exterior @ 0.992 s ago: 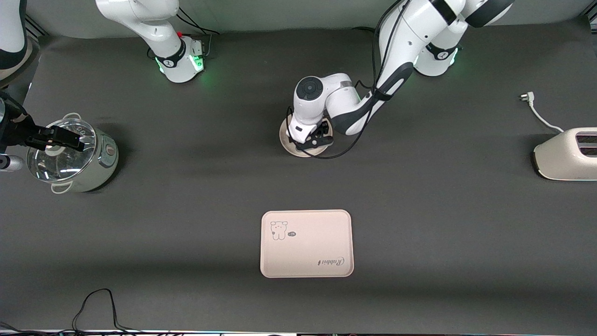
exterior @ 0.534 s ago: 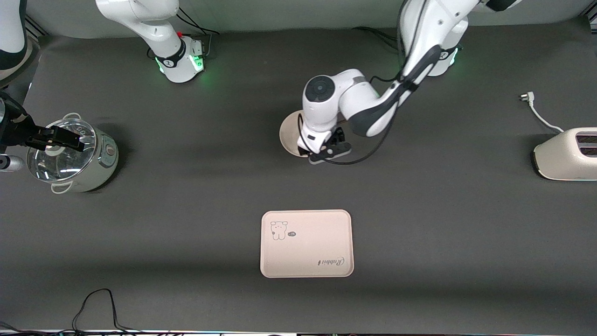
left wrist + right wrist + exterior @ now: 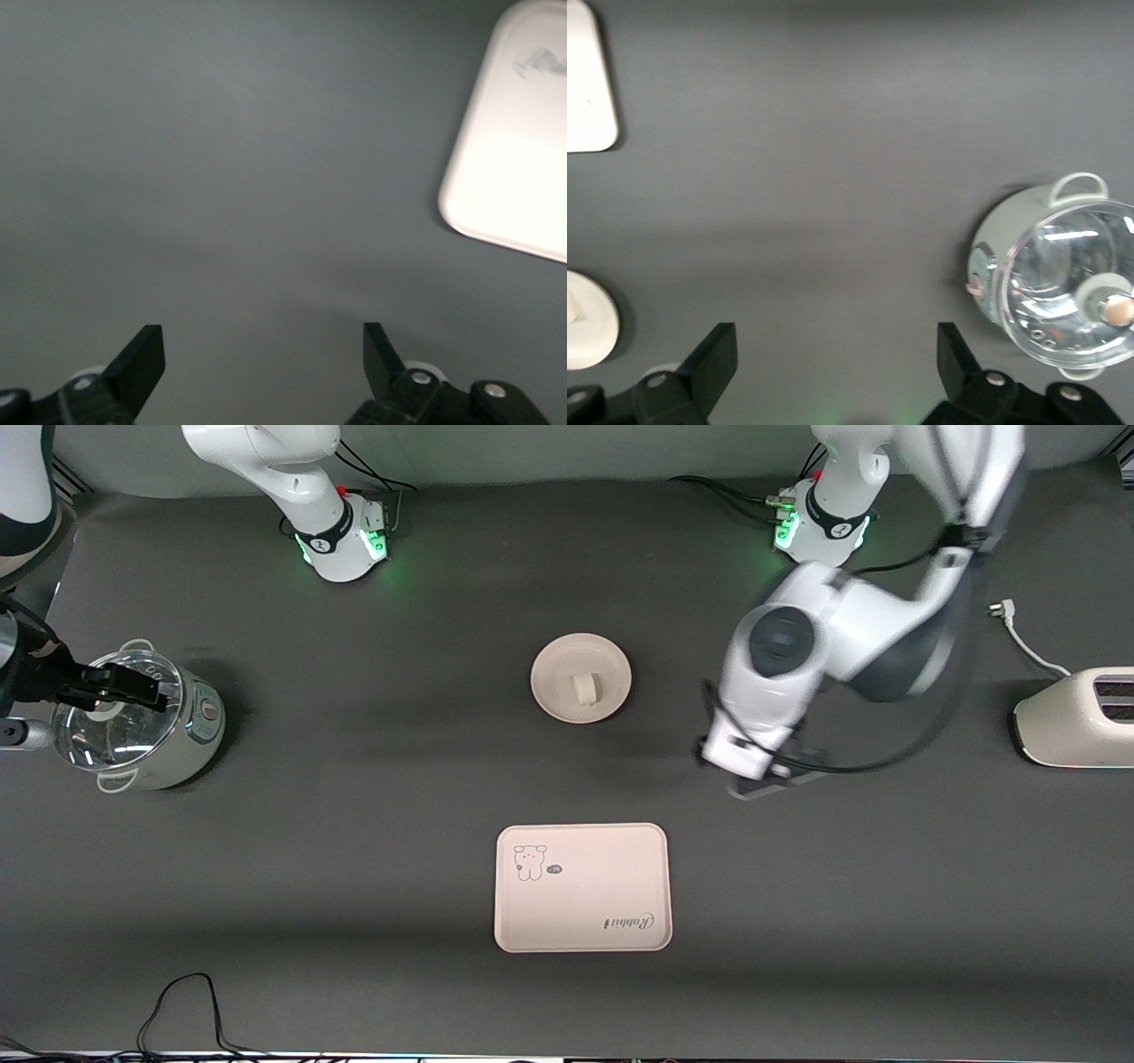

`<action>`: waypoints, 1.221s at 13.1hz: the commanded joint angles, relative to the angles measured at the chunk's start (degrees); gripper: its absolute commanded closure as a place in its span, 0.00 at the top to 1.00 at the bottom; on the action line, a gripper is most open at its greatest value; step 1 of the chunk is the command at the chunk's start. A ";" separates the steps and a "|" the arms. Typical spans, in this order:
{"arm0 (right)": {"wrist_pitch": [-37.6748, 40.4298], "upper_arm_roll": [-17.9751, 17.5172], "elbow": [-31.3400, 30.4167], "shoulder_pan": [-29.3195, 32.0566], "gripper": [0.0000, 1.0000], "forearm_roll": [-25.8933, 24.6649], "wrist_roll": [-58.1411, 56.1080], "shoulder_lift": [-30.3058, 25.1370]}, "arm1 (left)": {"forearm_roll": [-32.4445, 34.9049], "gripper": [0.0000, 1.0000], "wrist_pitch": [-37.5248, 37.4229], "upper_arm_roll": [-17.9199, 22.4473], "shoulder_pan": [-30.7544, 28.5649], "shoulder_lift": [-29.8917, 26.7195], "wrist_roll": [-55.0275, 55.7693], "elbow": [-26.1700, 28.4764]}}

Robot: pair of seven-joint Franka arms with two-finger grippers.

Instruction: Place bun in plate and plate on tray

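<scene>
The left arm, white with dark grey joint covers, reaches out from its base at the top of the front view and bends down at the wrist, so that the left gripper (image 3: 769, 784) hangs above bare dark tabletop. Its two black fingers (image 3: 142, 361) stand wide apart (nothing between them in the left wrist view). The right arm, the same white build, rises from its own base and leaves the front view at the top edge. The right gripper (image 3: 834, 367) shows at the left edge of the front view and in the right wrist view, its black fingers (image 3: 716, 359) likewise spread wide and holding nothing.
</scene>
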State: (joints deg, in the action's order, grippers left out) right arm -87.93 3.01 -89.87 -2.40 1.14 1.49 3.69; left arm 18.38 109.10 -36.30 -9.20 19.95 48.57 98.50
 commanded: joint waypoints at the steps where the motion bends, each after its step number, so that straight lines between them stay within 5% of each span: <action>1: -0.31 0.15 -3.20 -6.63 1.00 1.76 5.86 -3.42 | -5.18 1.00 -3.79 -0.79 -9.40 -5.60 -15.89 0.99; 7: -3.12 0.15 -7.07 -28.24 1.00 2.12 33.00 -6.06 | -16.78 1.00 -8.18 -0.44 -22.78 -17.12 -35.44 3.54; 10: -5.23 0.15 -7.69 -37.83 1.00 2.73 42.87 -5.89 | -17.94 1.00 -11.53 2.62 -24.20 -21.79 -39.77 3.11; 16: -8.30 0.06 -9.09 -44.71 1.00 8.44 45.36 -7.02 | -20.23 1.00 -12.85 7.38 -24.11 -22.23 -41.27 1.78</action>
State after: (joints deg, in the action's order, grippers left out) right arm -93.77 2.38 -96.21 -45.67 8.49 45.58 -1.21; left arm -0.81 97.08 -29.57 -33.09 -0.76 8.53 99.34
